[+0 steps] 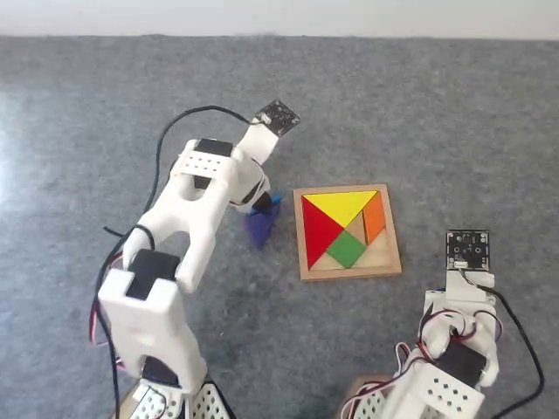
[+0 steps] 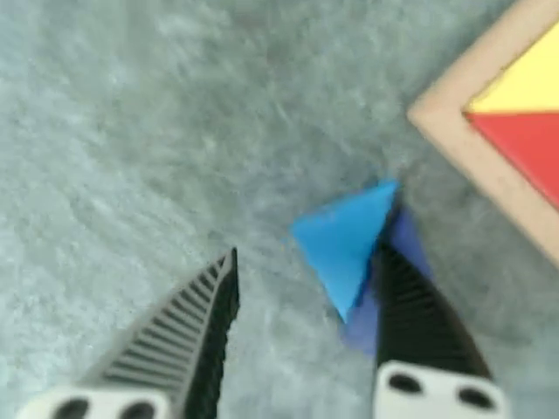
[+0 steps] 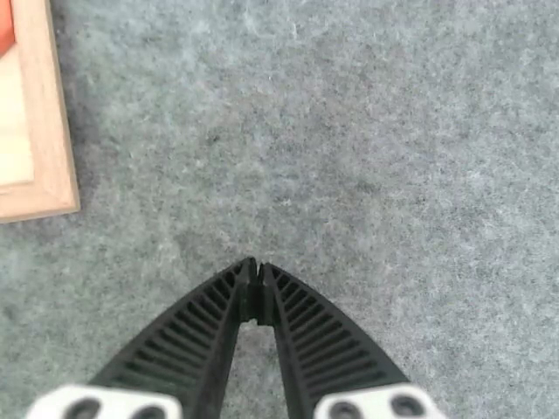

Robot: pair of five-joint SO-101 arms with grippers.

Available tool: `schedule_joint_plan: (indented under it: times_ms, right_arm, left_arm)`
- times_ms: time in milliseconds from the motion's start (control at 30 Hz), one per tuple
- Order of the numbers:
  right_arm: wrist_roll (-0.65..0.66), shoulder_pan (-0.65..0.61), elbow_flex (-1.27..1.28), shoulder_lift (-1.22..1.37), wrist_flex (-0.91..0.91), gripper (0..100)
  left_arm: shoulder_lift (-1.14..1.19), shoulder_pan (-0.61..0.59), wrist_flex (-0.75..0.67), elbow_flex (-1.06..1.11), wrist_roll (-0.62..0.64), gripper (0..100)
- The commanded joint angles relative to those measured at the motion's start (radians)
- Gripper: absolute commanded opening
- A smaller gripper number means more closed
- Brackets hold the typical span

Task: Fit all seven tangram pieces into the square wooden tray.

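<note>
The square wooden tray (image 1: 349,272) lies mid-table and holds a yellow triangle (image 1: 339,206), a red triangle (image 1: 316,229), a green square (image 1: 347,249) and an orange piece (image 1: 375,218). Left of it a light blue triangle (image 2: 345,236) leans tilted on a darker blue piece (image 2: 407,237). My left gripper (image 2: 307,253) is open over them, with one finger (image 2: 410,301) against the blue triangle's edge and the other on the carpet side. My right gripper (image 3: 253,264) is shut and empty, low over the carpet beside the tray's corner (image 3: 39,131).
Grey carpet covers the table. The tray's corner (image 2: 437,122) lies just beyond the blue pieces. Bare wood shows in the tray's near corners (image 1: 381,255). The right arm's base (image 1: 437,375) stands at the near right.
</note>
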Motion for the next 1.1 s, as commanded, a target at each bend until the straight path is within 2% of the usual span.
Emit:
schedule_joint_plan:
  times_ms: [0, 400, 600, 1067]
  right_arm:
    - [0.011, 0.005, 0.015, -0.018, 0.002, 0.6]
    - [0.011, 0.005, 0.015, -0.018, 0.002, 0.6]
    - [0.011, 0.005, 0.015, -0.018, 0.002, 0.6]
    - [0.011, 0.005, 0.015, -0.018, 0.002, 0.6]
  left_arm:
    - [0.057, 0.002, -0.012, -0.084, -0.011, 23]
    - [0.086, 0.006, 0.02, -0.133, -0.012, 22]
    - [0.087, 0.008, 0.089, -0.134, -0.009, 17]
    - [0.087, 0.068, 0.103, -0.134, -0.032, 20]
